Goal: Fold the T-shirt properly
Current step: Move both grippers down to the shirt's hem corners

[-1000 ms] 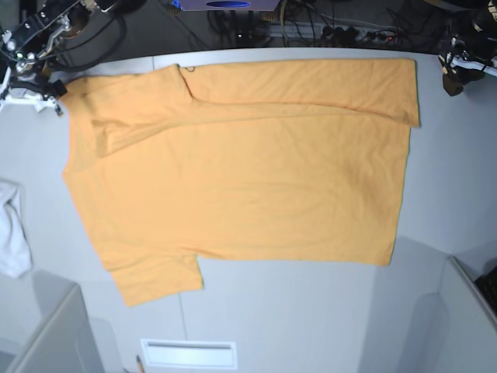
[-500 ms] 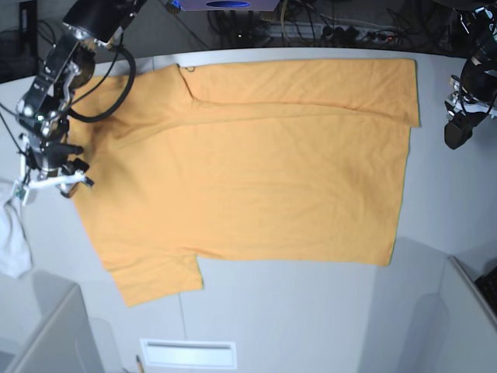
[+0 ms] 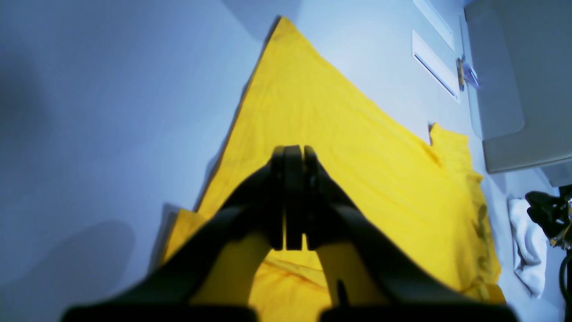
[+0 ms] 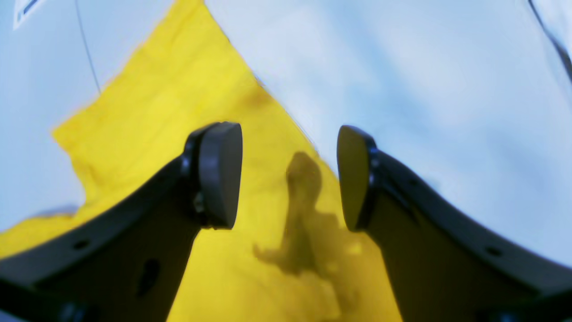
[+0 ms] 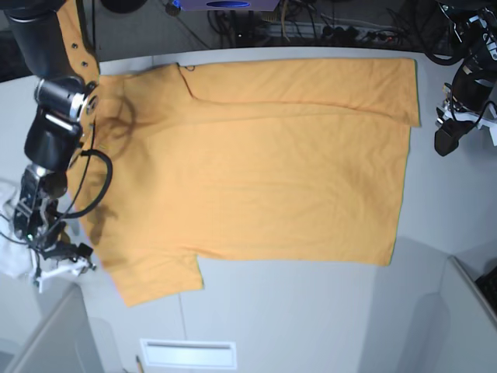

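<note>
Yellow-orange cotton is stretching out beneath the right tool (image 4: 292,179): the T-shirt (image 5: 256,186) is lying on the table (image 5: 311,318), its long axis running across from the right tool's side towards the left tool (image 3: 287,154). The right tool's fingers are standing spread, pinching nothing, and the shirt's outer edge is passing through the gap between them as the right wrist view shows it. The left tool is holding its fingers pressed together with no fabric between them; in the base view it is hanging just beyond the opposite side of the shirt, with the cloth lying on its inner side.

The relation that seems to matter is the one at the right tool. The short sleeve (image 5: 167,280) is jutting out beside it, towards the inner side, so the right arm is clearly the nearer one, while the left is waiting well apart from that corner. A strip along the far side is already lying doubled over, so the folding is looking partly done. The coming move is probably calling for the right tool to be lining up across that edge and lowering before closing; closing too high or too far outward would be risking an empty pinch.
</note>
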`<action>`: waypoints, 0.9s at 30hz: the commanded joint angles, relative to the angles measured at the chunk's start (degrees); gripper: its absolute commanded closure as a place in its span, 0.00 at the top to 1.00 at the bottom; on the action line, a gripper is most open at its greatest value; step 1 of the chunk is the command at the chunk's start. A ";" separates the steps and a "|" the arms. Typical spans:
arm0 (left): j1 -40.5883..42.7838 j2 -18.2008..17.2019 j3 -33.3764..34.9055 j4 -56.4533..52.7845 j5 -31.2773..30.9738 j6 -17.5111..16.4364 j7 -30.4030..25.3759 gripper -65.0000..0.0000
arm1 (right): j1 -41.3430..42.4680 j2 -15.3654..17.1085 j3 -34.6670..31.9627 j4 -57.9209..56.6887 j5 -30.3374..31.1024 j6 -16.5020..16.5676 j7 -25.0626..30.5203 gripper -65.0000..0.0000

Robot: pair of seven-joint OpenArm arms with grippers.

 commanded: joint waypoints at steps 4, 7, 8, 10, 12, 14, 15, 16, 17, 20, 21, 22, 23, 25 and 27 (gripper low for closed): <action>0.12 -0.04 0.13 0.91 9.10 -0.63 -1.04 0.00 | 10.95 3.02 -7.12 -18.90 0.00 0.10 13.86 0.53; 0.47 1.54 -0.40 0.91 12.44 -0.81 -1.13 0.00 | 15.88 3.46 -10.02 -31.29 0.09 0.10 24.58 0.60; 0.73 1.63 -0.40 0.91 12.44 -0.81 -1.31 0.00 | 16.76 3.46 -10.02 -33.58 0.00 0.10 27.40 0.63; 0.73 1.63 -0.40 0.91 12.44 -0.81 -1.13 0.00 | 17.11 3.46 -10.11 -36.13 -0.08 0.10 30.83 0.67; 0.82 1.98 -0.40 0.91 12.44 -0.81 -1.13 0.00 | 17.02 3.46 -10.11 -38.33 -0.08 0.10 33.73 0.71; 0.82 1.98 -0.40 1.00 12.26 -0.81 -1.13 0.00 | 16.67 3.37 -10.11 -40.44 -0.08 0.10 35.84 0.71; 0.82 2.07 -0.40 1.09 12.26 -0.81 -1.13 0.00 | 15.88 3.37 -10.11 -41.32 -0.08 0.10 36.63 0.71; 0.82 2.60 -0.40 1.09 12.26 -0.81 -1.13 0.00 | 14.91 3.37 -10.20 -41.58 -0.08 0.10 37.07 0.71; 0.82 3.12 -0.40 1.00 12.26 -0.81 -1.13 0.00 | 14.03 3.37 -10.20 -41.40 -0.17 0.10 37.07 0.71; 1.70 3.30 -0.40 0.91 12.52 -0.81 -1.31 0.00 | 12.27 3.37 -10.29 -41.40 -0.17 0.10 36.98 0.72; 2.05 3.30 -0.40 1.00 12.44 -0.81 -1.39 0.00 | 11.57 3.37 -10.29 -41.49 -0.26 0.10 36.98 0.72; 2.40 3.30 -0.40 1.00 12.35 -0.81 -1.39 0.00 | 10.87 3.37 -10.29 -41.49 -0.26 0.10 36.98 0.72; 2.40 3.30 -0.40 0.91 12.44 -0.81 -1.39 0.00 | 10.43 3.37 -10.29 -41.49 -0.26 0.10 36.98 0.72; 2.76 3.30 -0.40 0.91 12.52 -0.81 -1.39 0.00 | 10.16 3.28 -10.29 -41.49 -0.26 0.10 36.98 0.71; 2.76 3.30 -0.40 0.91 12.52 -0.81 -1.39 0.00 | 10.25 3.10 -10.29 -41.49 -0.26 0.10 36.89 0.71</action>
